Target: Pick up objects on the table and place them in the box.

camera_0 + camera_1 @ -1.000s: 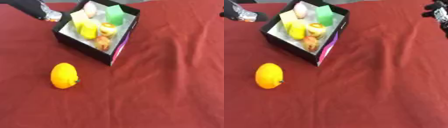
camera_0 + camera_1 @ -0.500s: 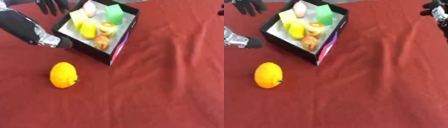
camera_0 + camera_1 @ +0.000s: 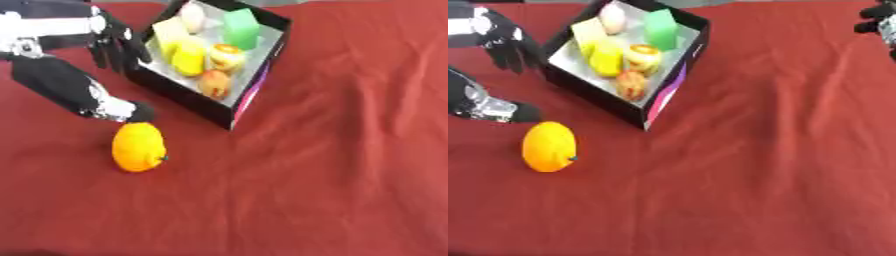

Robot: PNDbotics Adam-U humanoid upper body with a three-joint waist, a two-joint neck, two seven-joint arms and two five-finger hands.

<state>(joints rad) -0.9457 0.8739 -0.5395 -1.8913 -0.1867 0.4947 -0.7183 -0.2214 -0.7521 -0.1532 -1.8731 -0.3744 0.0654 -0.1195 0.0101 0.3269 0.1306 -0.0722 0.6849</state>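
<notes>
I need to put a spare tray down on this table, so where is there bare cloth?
The red cloth is bare right of the black box and across the whole near side below the orange fruit. It is crowded at the far left: the left hand hangs beside the box, above the fruit.

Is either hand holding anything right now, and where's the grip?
Nothing is held. The left hand hangs with fingers down beside the box, above the orange, which lies free on the cloth. The right hand shows at the far edge, empty.
</notes>
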